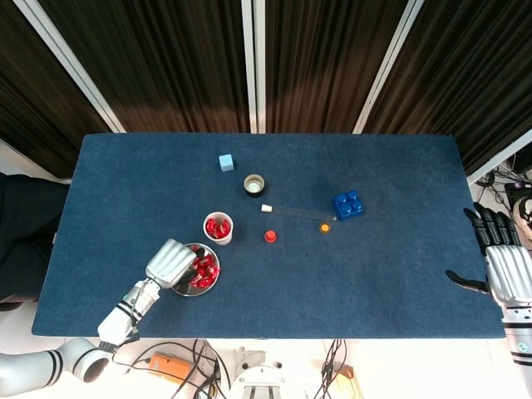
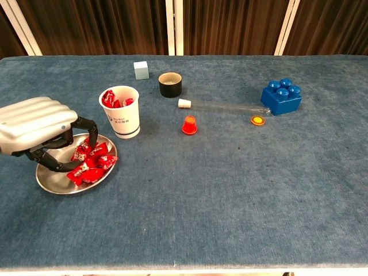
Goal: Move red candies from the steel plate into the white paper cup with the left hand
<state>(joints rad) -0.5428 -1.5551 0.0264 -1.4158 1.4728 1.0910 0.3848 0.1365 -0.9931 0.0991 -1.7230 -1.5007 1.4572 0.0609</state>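
Steel plate (image 2: 49, 181) nearest the robot's edge of the tabletop (image 2: 230, 190) holds a heap of red candies (image 2: 89, 161), so a good share of the job is left. Over that plate hangs the left hand (image 2: 37, 129), palm down, its dark fingers (image 2: 89, 133) curled down so their tips reach into the near and left side of the heap; the chest view shows them touching or almost touching the wrappers, but I cannot tell whether a candy is pinched yet. My reading is that a pick is in hand, not a carry.

Just beyond the plate stands the white paper cup (image 2: 121, 112), upright, with several red candies showing at its rim, so part of the task is done. Cup and plate are close but apart.

Far off at the right edge, the right hand (image 1: 503, 266) rests with fingers spread, holding nothing.
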